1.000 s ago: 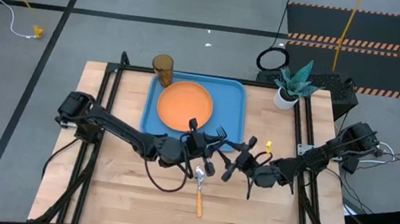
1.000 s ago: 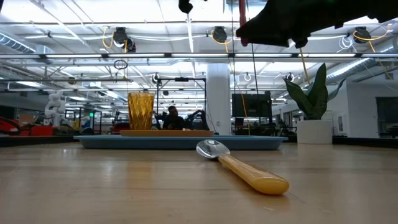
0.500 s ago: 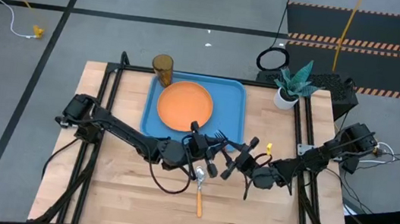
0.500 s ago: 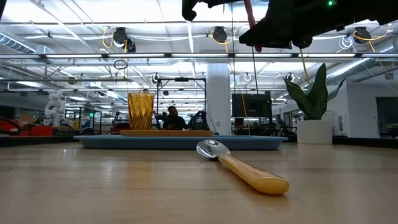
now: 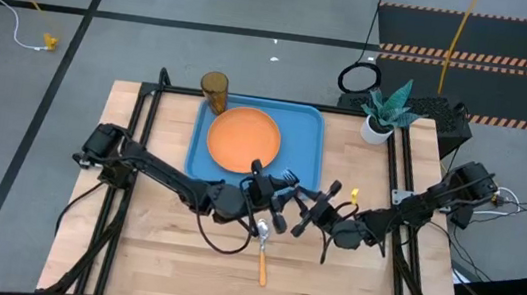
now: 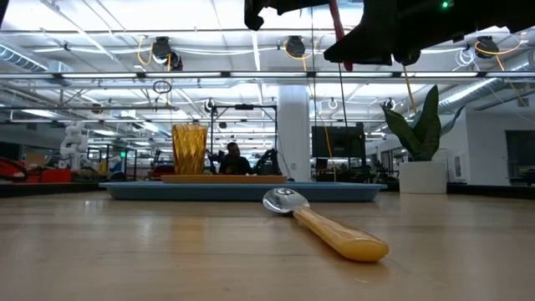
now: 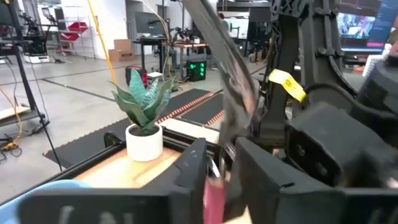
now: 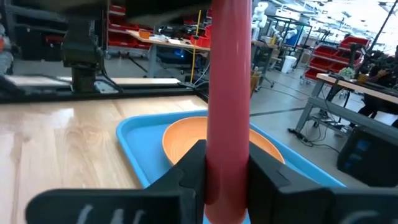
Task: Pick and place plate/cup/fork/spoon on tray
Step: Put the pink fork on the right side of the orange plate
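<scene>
The fork (image 5: 286, 181) hangs in the air near the tray's near edge, between my two grippers, red handle (image 8: 229, 93) and metal tines. My right gripper (image 5: 300, 210) is shut on the handle. My left gripper (image 5: 274, 207) stands open; its fingers flank the handle (image 7: 214, 196), and whether they touch it I cannot tell. The spoon (image 5: 262, 248) lies flat on the table in front of both grippers. The orange plate (image 5: 243, 139) lies in the blue tray (image 5: 311, 133). The amber cup (image 5: 214, 88) stands at the tray's far left corner. My right gripper pinches the fork's red handle (image 8: 229, 158) between its two fingers, which lie across it. It comes in from the table's right. The fork is lifted clear of the table and tray, its tines toward the far side.
A potted plant (image 5: 384, 112) stands at the table's far right, beyond the tray. Bare wood lies along the near edge around the spoon (image 6: 326, 226). The right part of the tray beside the plate is bare.
My right gripper has closed on the fork's handle. The fork's handle has tipped a little in the low view and stays clear of the table. The spoon, plate and cup have not moved.
</scene>
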Tool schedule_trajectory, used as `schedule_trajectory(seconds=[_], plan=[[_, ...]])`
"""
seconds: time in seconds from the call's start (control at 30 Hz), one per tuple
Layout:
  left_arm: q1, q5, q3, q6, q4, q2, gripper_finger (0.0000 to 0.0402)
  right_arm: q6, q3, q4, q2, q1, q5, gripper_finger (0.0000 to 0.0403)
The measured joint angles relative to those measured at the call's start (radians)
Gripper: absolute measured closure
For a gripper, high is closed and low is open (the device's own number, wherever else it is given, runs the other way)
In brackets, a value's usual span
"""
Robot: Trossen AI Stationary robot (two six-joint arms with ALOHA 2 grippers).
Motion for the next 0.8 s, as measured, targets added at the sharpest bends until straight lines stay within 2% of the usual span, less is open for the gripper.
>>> schedule_trajectory(seconds=[0.17, 0.33, 0.53, 0.67, 0.8], plan=[[-0.002, 0.025, -0.001, 0.000, -0.104, -0.023, 0.0245, 0.004, 0.000, -0.023, -0.048, 0.010, -0.054, 0.0343], [-0.005, 0.101, -0.001, 0.030, -0.276, -0.096, 0.0209, 0.006, 0.000, -0.129, -0.128, 0.019, -0.197, 0.0347], [0.013, 0.285, -0.001, 0.095, -0.415, -0.166, 0.0200, 0.037, 0.000, -0.233, -0.207, 0.006, -0.388, 0.0339], [0.034, 0.394, -0.001, 0.103, -0.405, -0.166, 0.0200, 0.030, 0.000, -0.254, -0.214, -0.014, -0.516, 0.0345], [0.053, 0.516, 0.000, 0.101, -0.386, -0.150, 0.0199, 0.031, -0.012, -0.255, -0.214, -0.038, -0.599, 0.0343]])
